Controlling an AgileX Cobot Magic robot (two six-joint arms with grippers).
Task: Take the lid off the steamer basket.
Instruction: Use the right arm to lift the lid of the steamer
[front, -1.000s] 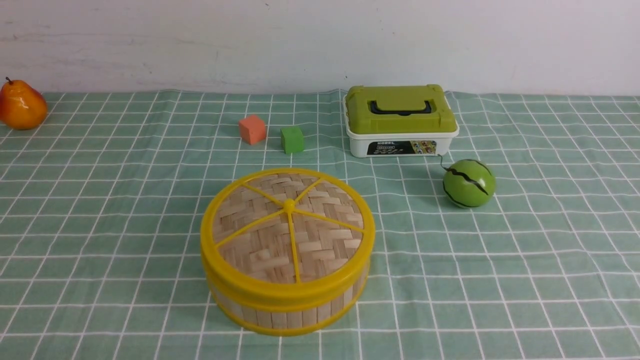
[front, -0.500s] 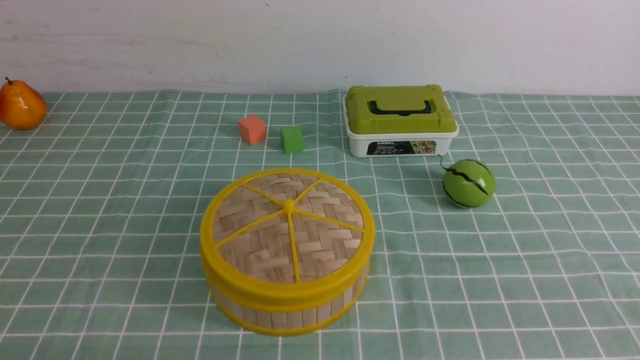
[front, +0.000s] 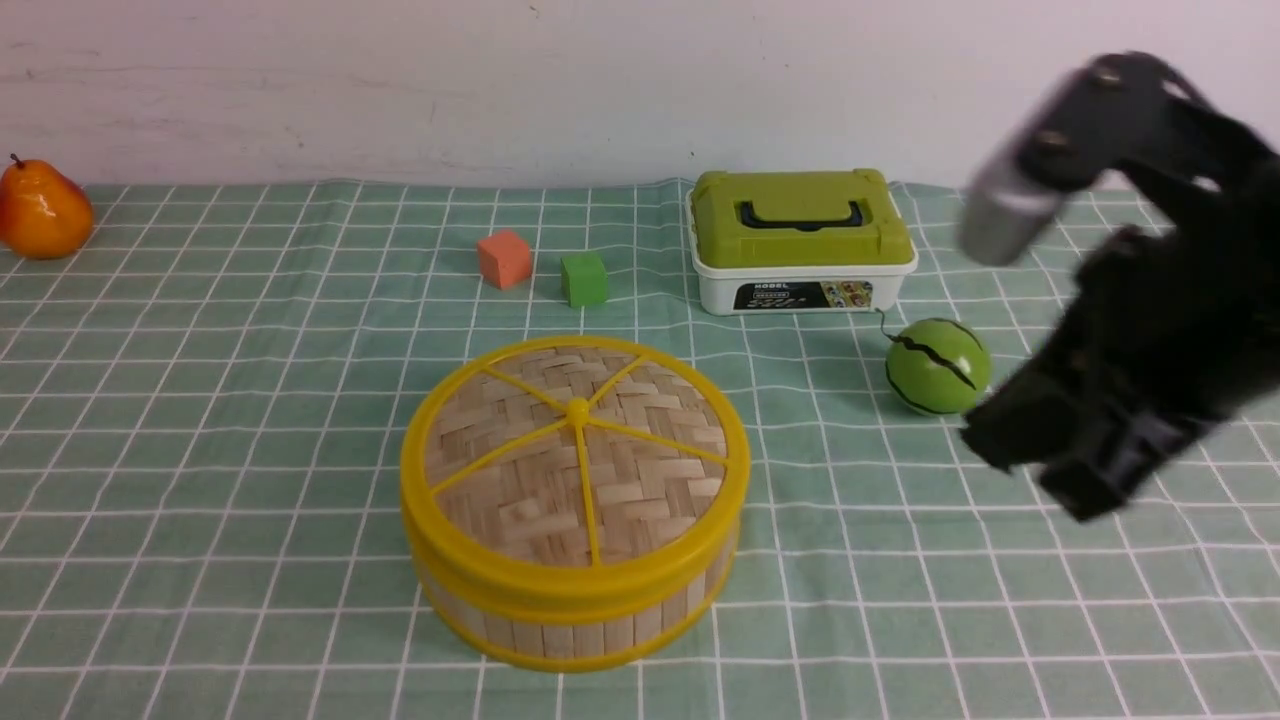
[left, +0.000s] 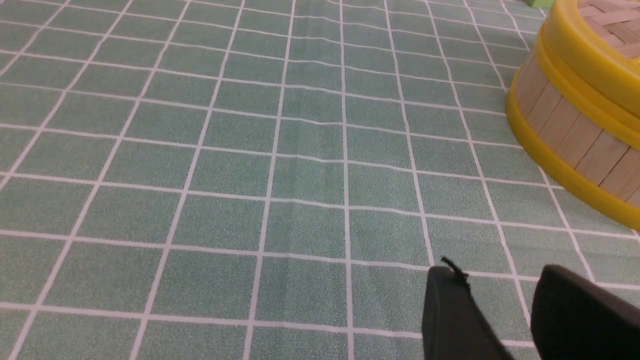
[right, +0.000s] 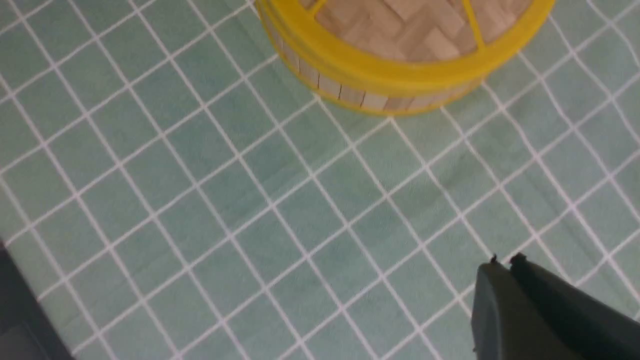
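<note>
The lid (front: 575, 450), a woven bamboo disc with a yellow rim, spokes and centre knob, sits closed on the steamer basket (front: 560, 635) at the table's front centre. My right gripper (front: 1050, 480) hangs blurred in the air to the right of the basket, apart from it, near the green ball. In the right wrist view the right gripper (right: 505, 262) is shut and empty, with the lid (right: 410, 25) and basket wall (right: 350, 92) some way off. My left gripper (left: 500, 272) is open and empty over the cloth beside the basket wall (left: 565, 130). It does not show in the front view.
A white box with a green lid (front: 800, 240) stands behind the basket. A green watermelon ball (front: 937, 366) lies next to my right gripper. An orange cube (front: 504, 258) and a green cube (front: 584, 279) sit at the back, and a pear (front: 42, 210) at far left.
My right arm has swung into the front view from the right, where no arm showed before. The lid, the basket and the other objects have not moved.
</note>
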